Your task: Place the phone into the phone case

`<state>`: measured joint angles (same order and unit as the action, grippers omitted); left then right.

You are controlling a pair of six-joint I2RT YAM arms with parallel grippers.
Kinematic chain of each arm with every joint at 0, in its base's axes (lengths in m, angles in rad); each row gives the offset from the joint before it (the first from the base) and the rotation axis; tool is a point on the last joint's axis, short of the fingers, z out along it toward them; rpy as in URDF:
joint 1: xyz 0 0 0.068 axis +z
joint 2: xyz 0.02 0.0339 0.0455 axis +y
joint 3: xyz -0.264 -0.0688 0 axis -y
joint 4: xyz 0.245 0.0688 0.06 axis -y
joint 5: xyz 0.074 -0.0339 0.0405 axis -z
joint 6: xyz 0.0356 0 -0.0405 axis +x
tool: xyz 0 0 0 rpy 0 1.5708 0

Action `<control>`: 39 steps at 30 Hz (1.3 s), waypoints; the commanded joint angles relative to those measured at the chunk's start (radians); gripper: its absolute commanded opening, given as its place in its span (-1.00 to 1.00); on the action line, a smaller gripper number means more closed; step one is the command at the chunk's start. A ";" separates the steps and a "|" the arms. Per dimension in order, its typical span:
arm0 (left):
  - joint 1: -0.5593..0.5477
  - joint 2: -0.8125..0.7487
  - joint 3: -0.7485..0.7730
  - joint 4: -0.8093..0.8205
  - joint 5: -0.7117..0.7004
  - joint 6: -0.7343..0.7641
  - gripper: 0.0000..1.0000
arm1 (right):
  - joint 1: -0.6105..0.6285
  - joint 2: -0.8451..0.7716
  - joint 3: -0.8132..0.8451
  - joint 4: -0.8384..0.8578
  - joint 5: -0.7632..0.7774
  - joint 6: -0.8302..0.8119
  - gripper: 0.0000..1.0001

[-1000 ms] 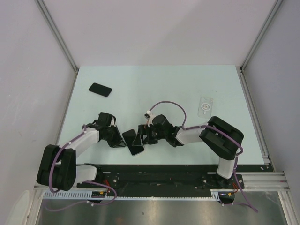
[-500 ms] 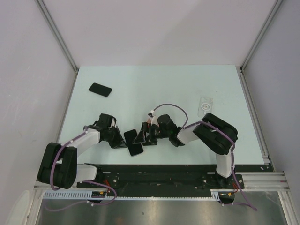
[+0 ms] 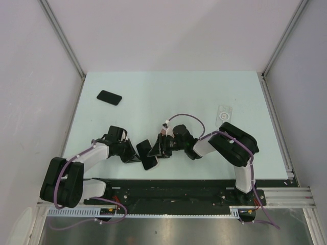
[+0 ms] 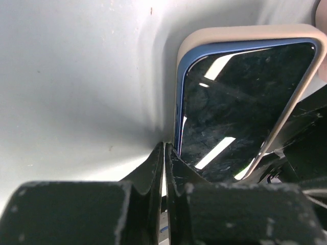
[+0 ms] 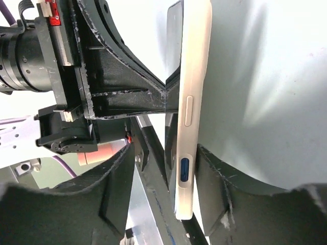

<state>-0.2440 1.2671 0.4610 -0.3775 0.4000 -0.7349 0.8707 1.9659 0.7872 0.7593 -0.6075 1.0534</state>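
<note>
The phone, with a dark screen and a blue rim, sits in a beige case near the table's front edge, between the two grippers. My left gripper is shut and empty, its tips pressed against the phone's left edge. My right gripper is open and straddles the cased phone, which shows edge-on and tilted up off the table. One finger touches the case's back. The other finger stands well apart on the screen side.
A second black phone lies at the far left of the table. A clear phone case lies at the right. Side rails run along the table's edges.
The left gripper has edged right against the phone. The phone has shifted slightly right and tilted. The right arm's wrist has moved a little to the right.
</note>
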 commanded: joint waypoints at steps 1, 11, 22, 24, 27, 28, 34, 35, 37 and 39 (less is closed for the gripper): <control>-0.014 -0.051 -0.022 -0.014 -0.006 -0.008 -0.81 | -0.001 0.007 0.001 0.028 -0.018 -0.006 -0.05; -0.015 -0.150 -0.001 -0.072 -0.027 -0.001 -0.84 | 0.002 0.030 -0.020 0.087 -0.023 0.028 -0.03; -0.058 -0.106 -0.013 0.008 -0.003 -0.046 -0.88 | 0.017 0.079 -0.025 0.175 -0.032 0.086 -0.11; -0.067 -0.110 -0.007 0.014 -0.003 -0.054 -0.88 | 0.025 0.085 -0.025 0.186 -0.029 0.094 -0.14; -0.083 -0.103 0.005 0.015 -0.013 -0.057 -0.88 | 0.034 0.094 -0.025 0.199 -0.031 0.103 -0.15; -0.090 -0.095 0.010 0.015 -0.016 -0.057 -0.88 | 0.033 0.097 -0.025 0.207 -0.032 0.106 -0.16; -0.090 -0.090 0.086 -0.061 -0.033 0.030 -0.76 | 0.013 0.076 -0.035 0.280 -0.066 0.138 -0.72; -0.090 -0.100 0.109 -0.113 -0.049 0.048 -0.68 | 0.005 0.067 -0.039 0.296 -0.087 0.146 -0.80; -0.083 -0.142 0.169 -0.161 -0.076 0.087 -0.50 | -0.019 0.034 -0.046 0.340 -0.113 0.168 -0.92; -0.068 -0.178 0.200 -0.211 -0.075 0.106 -0.32 | -0.033 -0.013 -0.048 0.360 -0.155 0.174 -0.99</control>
<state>-0.3244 1.1786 0.5343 -0.5350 0.3290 -0.6960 0.8627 2.0514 0.7399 0.9600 -0.6571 1.1877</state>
